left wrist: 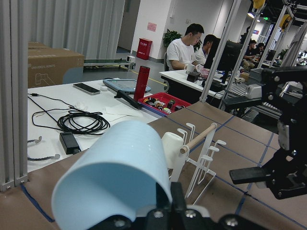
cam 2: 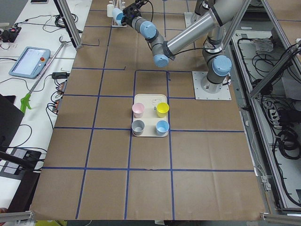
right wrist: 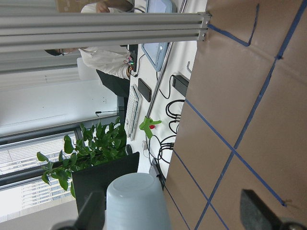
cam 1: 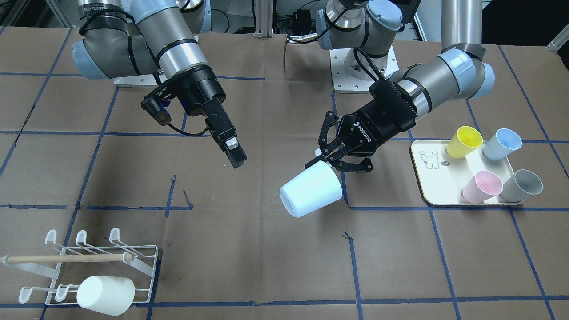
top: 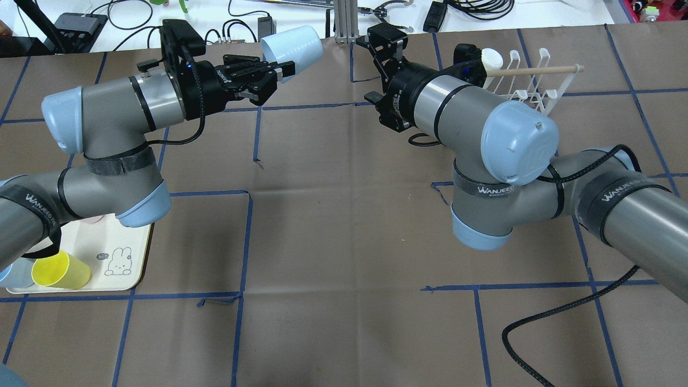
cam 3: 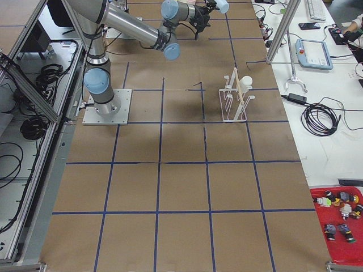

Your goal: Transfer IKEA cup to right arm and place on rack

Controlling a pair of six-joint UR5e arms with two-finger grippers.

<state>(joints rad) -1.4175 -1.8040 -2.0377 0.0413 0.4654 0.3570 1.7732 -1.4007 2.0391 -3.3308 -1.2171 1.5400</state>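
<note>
Brown paper gridded with blue tape covers the worktop (cam 1: 275, 271); above its middle the left hand (cam 1: 324, 161) is clamped on the rim of the pale blue cup (cam 1: 311, 190), which tilts with its mouth pointing toward that hand; the right hand (cam 1: 235, 154) hangs near, fingers spread wide, holding nothing; the white rack (cam 1: 66, 258) stands well apart near a corner, a white cup (cam 1: 106, 295) on it.
</note>
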